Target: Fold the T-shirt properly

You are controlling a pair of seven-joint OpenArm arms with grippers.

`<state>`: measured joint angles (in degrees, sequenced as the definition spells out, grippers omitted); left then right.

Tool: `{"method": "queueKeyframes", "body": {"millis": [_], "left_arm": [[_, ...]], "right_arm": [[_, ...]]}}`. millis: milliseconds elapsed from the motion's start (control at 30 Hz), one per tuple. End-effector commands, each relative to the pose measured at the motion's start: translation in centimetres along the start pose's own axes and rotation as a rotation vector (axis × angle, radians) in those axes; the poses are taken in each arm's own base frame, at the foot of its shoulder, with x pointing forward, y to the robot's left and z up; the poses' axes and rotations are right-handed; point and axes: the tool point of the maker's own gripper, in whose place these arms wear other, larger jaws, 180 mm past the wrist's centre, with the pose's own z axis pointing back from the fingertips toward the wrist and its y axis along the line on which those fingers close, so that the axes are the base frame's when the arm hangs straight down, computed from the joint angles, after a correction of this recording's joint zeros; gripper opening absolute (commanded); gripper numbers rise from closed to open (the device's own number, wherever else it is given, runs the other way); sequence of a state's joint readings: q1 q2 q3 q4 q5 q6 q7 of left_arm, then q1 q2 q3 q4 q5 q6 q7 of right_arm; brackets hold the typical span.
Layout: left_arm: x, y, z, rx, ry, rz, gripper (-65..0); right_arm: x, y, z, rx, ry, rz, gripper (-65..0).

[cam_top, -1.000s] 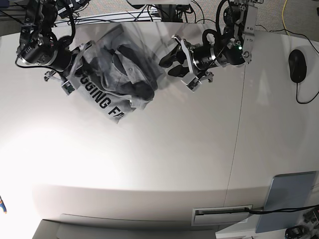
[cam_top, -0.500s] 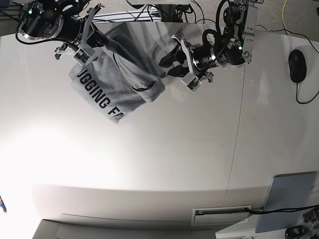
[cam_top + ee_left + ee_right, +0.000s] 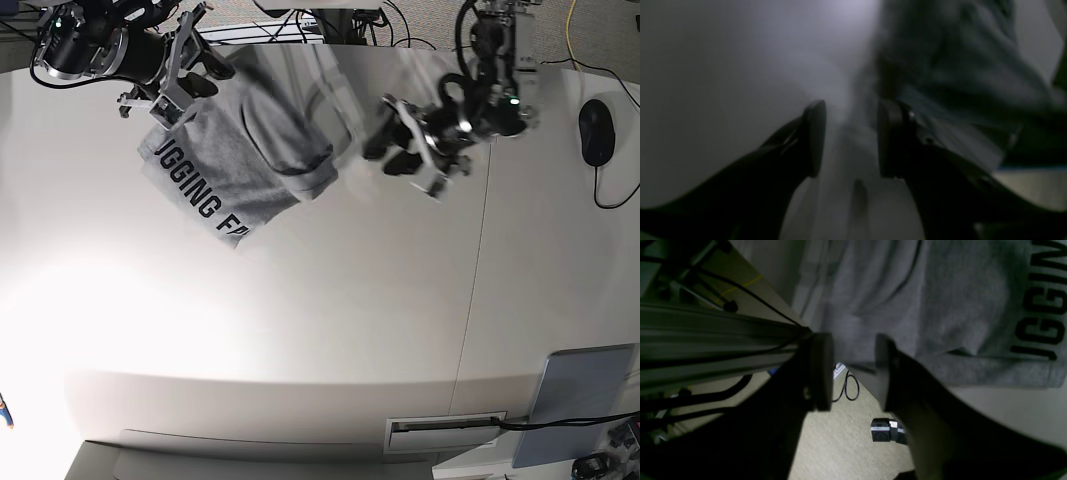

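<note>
Black mouse (image 3: 596, 132) and cable on white table (image 3: 350, 320).

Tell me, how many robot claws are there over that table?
2. The right gripper sits at the table's far left edge over the grey T-shirt; the left gripper hovers right of the shirt, jaws open.

A white table (image 3: 330, 300) bears the T-shirt (image 3: 235, 160) and a mouse (image 3: 595, 132).

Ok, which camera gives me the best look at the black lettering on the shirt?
The base view: the lettering runs unblocked along the T-shirt. The right wrist view cuts it off at the frame's edge; the left wrist view shows only blurred grey cloth.
</note>
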<state>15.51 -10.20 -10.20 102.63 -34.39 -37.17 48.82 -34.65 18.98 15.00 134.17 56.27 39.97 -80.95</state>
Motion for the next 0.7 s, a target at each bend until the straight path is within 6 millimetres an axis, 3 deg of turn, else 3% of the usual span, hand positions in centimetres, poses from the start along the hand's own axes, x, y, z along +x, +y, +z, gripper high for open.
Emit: {"method": "queueKeyframes", "body": {"millis": [0, 167, 367, 533, 667], "left_arm": [[1.9, 0.0, 0.6, -0.014, -0.075, 0.003, -38.6], [3.5, 0.2, 1.1, -0.029, -0.146, 0.038, -38.6], [4.8, -0.6, -0.8, -0.036, -0.104, -0.071, -38.5], [5.4, -1.9, -3.1, -0.042, -0.030, -0.221, -38.5], [4.2, -2.8, -4.9, -0.103, 0.033, -0.258, -38.5]], "right_arm": [[0.6, 0.2, 0.4, 0.009, -0.023, 0.018, -43.5], [1.5, -1.7, 0.6, -0.077, -0.042, 0.050, -43.5], [3.0, -5.8, 1.3, -0.275, -0.059, 0.127, -43.5], [1.2, -9.2, 2.6, -0.467, 0.071, 0.170, -43.5], [-1.2, -12.8, 4.7, -0.612, 0.124, 0.131, -43.5]]}}
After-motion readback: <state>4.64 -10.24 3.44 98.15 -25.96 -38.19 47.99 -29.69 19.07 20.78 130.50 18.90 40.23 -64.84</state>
